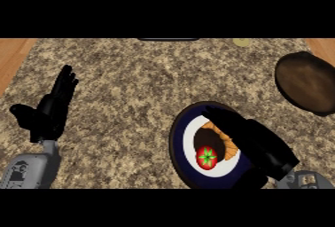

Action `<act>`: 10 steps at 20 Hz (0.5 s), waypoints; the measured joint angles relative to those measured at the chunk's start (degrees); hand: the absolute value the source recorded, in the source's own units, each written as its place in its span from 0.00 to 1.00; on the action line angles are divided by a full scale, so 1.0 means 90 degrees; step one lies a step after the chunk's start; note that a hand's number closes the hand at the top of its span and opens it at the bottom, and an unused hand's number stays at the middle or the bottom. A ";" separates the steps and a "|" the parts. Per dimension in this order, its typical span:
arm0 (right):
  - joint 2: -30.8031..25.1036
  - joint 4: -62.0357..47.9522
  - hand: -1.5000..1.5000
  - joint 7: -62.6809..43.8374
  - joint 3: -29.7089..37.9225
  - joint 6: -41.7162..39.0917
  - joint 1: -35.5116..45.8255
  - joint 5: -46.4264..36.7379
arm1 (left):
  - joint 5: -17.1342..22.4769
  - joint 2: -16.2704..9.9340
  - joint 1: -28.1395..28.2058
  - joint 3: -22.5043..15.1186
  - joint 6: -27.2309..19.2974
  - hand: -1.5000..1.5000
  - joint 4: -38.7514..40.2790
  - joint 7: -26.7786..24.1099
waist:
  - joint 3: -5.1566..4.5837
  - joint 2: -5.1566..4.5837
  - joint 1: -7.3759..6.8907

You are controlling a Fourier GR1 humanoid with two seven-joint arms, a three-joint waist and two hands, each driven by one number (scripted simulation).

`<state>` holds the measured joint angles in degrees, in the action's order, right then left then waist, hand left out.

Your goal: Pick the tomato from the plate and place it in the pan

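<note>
While the tomato [207,157] lies on the plate [178,142], the open right hand [252,137] hovers above.

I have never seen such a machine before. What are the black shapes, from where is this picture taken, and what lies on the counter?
The view looks steeply down from the robot's head at a speckled counter. The black shapes are its hands. The left hand rests open at the left, holding nothing. The right hand reaches over a dark-rimmed plate, which holds a red tomato and an orange pastry; it holds nothing yet. A dark pan lies at the far right.
</note>
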<state>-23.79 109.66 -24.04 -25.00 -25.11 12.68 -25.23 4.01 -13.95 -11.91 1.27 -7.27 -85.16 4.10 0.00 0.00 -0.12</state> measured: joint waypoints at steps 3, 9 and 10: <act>0.0138 -0.0114 0.00 0.0201 -0.0056 -0.0160 -0.0137 -0.0199 | -0.0007 -0.0010 -0.0059 0.0126 0.0076 0.50 0.0062 0.0005 | 0.0000 0.0000 0.0007; 0.0519 -0.0358 0.00 0.0220 -0.0146 -0.0536 -0.0044 -0.0700 | -0.0068 0.0051 -0.0184 0.0278 0.0199 0.50 0.0325 -0.0060 | 0.0000 0.0000 0.0011; 0.0579 -0.0427 0.00 0.0231 -0.0153 -0.0564 -0.0029 -0.0808 | -0.0068 0.0052 -0.0219 0.0308 0.0205 0.50 0.0299 -0.0019 | -0.0001 0.0001 0.0010</act>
<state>-18.58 105.82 -21.95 -26.38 -30.19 12.41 -32.51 3.40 -13.49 -13.88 4.04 -5.43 -82.48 3.93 -0.01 0.00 -0.03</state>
